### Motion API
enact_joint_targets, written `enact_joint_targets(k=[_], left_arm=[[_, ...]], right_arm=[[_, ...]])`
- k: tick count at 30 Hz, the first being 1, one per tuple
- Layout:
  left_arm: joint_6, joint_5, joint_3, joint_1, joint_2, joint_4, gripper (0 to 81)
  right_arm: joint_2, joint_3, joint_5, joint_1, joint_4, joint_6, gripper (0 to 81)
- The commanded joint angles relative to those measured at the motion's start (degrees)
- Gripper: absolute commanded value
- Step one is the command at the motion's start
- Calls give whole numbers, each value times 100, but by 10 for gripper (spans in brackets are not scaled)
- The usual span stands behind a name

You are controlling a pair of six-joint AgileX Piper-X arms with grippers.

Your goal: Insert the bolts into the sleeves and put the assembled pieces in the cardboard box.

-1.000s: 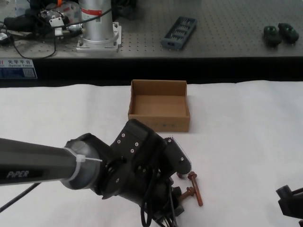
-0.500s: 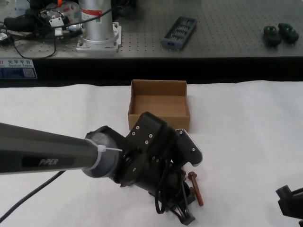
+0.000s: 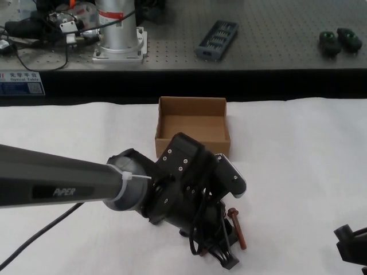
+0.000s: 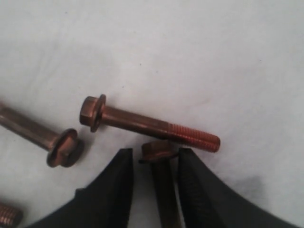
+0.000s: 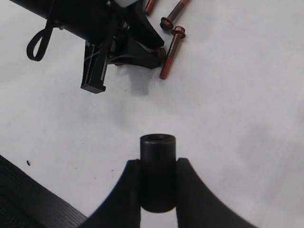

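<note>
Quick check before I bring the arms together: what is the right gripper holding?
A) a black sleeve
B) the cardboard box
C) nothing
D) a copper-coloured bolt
A: in the right wrist view the right gripper is shut on a black sleeve with its hollow end showing, while the bolts lie on the white cloth farther off.

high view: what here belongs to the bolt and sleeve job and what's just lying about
For the job: cardboard box; sleeve in the right jaws; bolt between the left jaws; loose bolts beside it.
Lying about: black ridged block, two dark pieces, metal column, cables, all on the rear bench.
</note>
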Motion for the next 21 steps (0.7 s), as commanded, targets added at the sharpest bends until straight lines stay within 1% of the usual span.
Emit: enact_joint_targets(k=[1,5,9,12,19,21], left_arm=[[52,-266,-35,-19,170,482,242],[64,-533,-173,-19,170,842,242],[119,-533,-192,-19,170,919,242],[119,-533,-192,-19,170,1242,242],[119,-533,-192,-19,170,1238,242],[119,-533,-192,-19,170,1239,216]], right_arm=[[-54,-11,-60,-3,-40,1,25],[-54,-11,-60,-3,-44,1,25],[-54,-11,-60,-3,-44,1,25],[-54,-11,-60,-3,-44,1,25],[-54,-11,-60,-3,-44,1,25],[-54,-11,-60,-3,-44,1,25]])
